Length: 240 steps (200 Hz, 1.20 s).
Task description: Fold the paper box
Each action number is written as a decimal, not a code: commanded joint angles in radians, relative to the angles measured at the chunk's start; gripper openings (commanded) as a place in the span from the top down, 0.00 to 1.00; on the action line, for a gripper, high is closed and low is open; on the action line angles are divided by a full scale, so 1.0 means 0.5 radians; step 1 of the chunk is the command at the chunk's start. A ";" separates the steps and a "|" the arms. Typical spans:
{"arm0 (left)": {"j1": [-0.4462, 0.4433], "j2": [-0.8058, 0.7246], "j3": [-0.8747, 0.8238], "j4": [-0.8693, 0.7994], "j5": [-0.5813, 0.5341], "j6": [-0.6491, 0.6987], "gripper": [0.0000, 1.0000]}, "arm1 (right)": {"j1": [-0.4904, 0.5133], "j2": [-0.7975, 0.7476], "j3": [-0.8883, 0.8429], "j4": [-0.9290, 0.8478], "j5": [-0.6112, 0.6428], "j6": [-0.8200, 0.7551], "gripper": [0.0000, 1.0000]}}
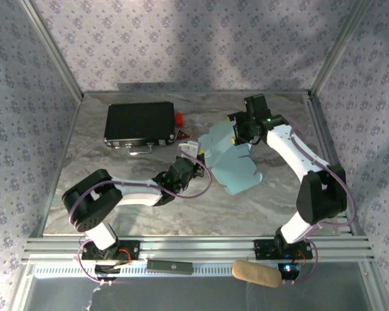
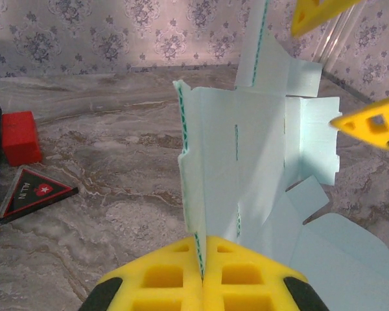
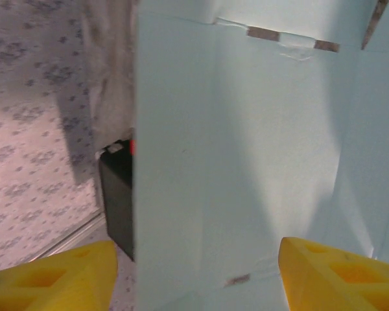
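Paper box (image 1: 236, 162): part-folded, table (image 1: 117, 207) centre-right. My left claw (image 2: 202, 259) clamped on its upright edge; right claw (image 3: 194, 272) wide apart, card between. Triangular label (image 2: 35, 193): I read "ALL IN"; emblem possibly a star.

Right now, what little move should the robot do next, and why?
Probably shut the right claw on the paper box: it stands open with a panel between its jaws, while the left claw pinches another edge and holds it upright.
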 commanded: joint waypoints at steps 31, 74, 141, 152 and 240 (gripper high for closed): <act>-0.011 -0.052 -0.009 0.085 -0.016 0.069 1.00 | -0.090 0.246 0.254 -0.074 -0.200 -0.142 0.31; -0.014 -0.062 -0.008 0.064 -0.024 0.087 1.00 | -0.122 0.489 0.438 -0.139 -0.436 -0.194 0.38; -0.013 -0.056 0.004 0.045 -0.029 0.112 1.00 | -0.148 0.420 0.224 -0.017 -0.459 -0.162 0.70; -0.014 -0.056 0.001 0.045 -0.034 0.112 1.00 | -0.146 0.397 0.186 -0.005 -0.444 -0.156 0.77; 0.099 -0.643 -0.120 -1.020 0.065 -0.584 0.39 | 0.047 0.116 -0.265 0.303 -0.158 0.007 1.00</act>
